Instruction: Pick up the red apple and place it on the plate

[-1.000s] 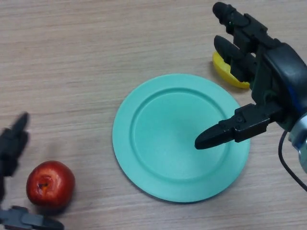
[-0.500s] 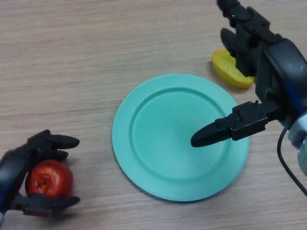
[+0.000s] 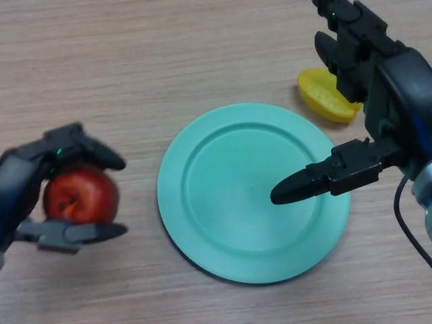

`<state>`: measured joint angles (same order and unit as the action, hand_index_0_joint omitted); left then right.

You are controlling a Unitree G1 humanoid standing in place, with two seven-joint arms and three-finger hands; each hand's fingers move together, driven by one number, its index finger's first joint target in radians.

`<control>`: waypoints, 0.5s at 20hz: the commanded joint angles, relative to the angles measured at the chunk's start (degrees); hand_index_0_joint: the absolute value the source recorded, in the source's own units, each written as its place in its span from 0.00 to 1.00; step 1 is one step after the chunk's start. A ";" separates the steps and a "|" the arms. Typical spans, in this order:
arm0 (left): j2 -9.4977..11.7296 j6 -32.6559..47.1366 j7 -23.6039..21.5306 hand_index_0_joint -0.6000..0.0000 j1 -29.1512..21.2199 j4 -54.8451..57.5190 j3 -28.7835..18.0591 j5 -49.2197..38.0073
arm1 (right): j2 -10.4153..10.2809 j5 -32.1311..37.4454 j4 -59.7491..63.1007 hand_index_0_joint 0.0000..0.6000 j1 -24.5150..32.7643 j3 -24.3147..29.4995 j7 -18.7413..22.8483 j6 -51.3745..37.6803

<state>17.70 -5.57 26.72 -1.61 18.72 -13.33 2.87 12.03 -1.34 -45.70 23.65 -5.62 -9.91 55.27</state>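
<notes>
While the left hand [image 3: 30, 196] has its fingers and thumb curled around the red apple [image 3: 81, 196], the fruit sits at the left side of the head view, just beside the green plate [image 3: 202, 223] but not over it. From the apple, the plate lies toward the robot's right, so the move needed is, in my judgement, a short sideways carry. The right hand [image 3: 378, 128] hovers over the plate's right part, fingers straight, holding nothing. A yellow object [image 3: 320, 98] lies behind the plate.
</notes>
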 commanded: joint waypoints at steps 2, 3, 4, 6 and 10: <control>2.17 6.04 -2.26 0.00 -8.64 -2.04 5.61 -0.59 | 0.25 -1.84 -3.80 0.00 3.33 2.01 1.33 -6.37; 1.93 8.55 -2.83 0.00 -10.34 -3.84 7.14 0.80 | 0.24 -1.80 -3.50 0.00 3.18 2.44 1.21 -7.13; 0.45 6.31 -3.61 0.00 -14.10 -5.42 9.36 0.55 | -0.01 -0.98 -3.93 0.00 3.08 3.54 1.70 -6.04; -1.94 9.69 -5.84 0.00 -16.81 -10.56 14.29 4.91 | -0.06 0.10 -4.20 0.00 2.50 4.72 3.74 -6.72; -5.33 23.40 -9.76 0.00 -21.54 -24.43 20.05 15.91 | 2.37 3.35 -5.91 0.00 1.83 7.59 4.39 -6.87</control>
<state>11.57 8.71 20.21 -19.85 -9.49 9.24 20.94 13.12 1.31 -48.27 23.22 -0.74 -6.63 55.62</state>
